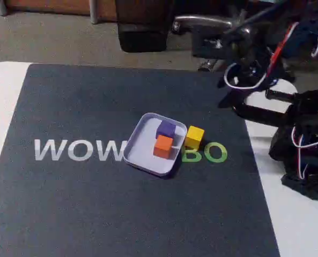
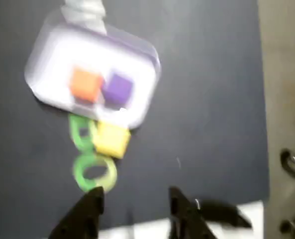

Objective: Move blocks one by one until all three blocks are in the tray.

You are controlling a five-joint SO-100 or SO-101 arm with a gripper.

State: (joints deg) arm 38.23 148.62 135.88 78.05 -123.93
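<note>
The pale tray [image 1: 139, 154] [image 2: 48, 64] sits mid-mat. An orange block [image 1: 163, 145] [image 2: 85, 84] and a purple block [image 1: 166, 129] [image 2: 118, 88] lie side by side inside it. On the mat outside the tray is a yellow block [image 1: 194, 137] [image 2: 111, 139], right against the rim, on the tray's right in the fixed view. My gripper [image 1: 223, 93] [image 2: 135, 196] hangs above the mat's far right part, away from the blocks. It is open and holds nothing. In the blurred wrist view its two dark fingers [image 2: 90, 206] frame the bottom edge.
A dark mat [image 1: 94, 214] with "WOW" and green letters [image 1: 215, 153] covers the white table [image 1: 3, 96]. The arm's black base and wires [image 1: 309, 155] stand at the right edge. Chair legs and floor lie beyond the table's far side.
</note>
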